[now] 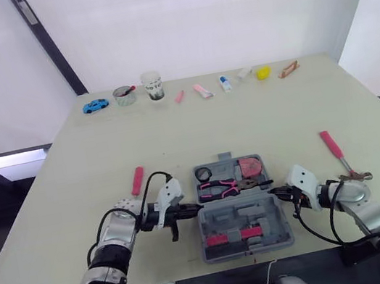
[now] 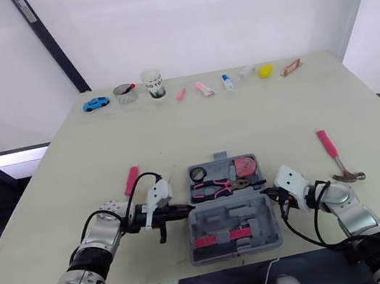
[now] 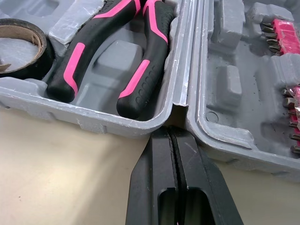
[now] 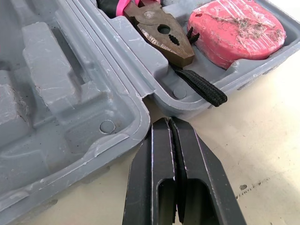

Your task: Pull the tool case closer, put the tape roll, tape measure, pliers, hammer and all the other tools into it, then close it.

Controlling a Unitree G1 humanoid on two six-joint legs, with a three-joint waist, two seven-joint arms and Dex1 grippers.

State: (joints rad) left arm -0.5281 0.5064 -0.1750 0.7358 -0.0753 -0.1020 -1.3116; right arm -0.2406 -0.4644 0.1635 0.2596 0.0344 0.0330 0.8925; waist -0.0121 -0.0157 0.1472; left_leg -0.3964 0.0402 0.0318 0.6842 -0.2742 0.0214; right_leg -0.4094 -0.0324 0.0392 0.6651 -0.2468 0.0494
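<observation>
Flanking case [image 1: 222, 219]: left pincer [image 1: 191, 211], right pincer [image 1: 276, 194]

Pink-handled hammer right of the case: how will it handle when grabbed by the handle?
The pink-handled hammer probably hangs head-heavy: its metal head sits at one end, so a mid-handle grip may let it pivot. Lying flat on the pale table, it's unlikely to roll.

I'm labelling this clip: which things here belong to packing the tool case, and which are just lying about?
Job: case, tape roll, pliers, tape measure (those three already inside), hammer, pink-handled tool (both outside it).
Lying about, in the far row: toy car, bowl, cup, tube, yellow lump.
</observation>
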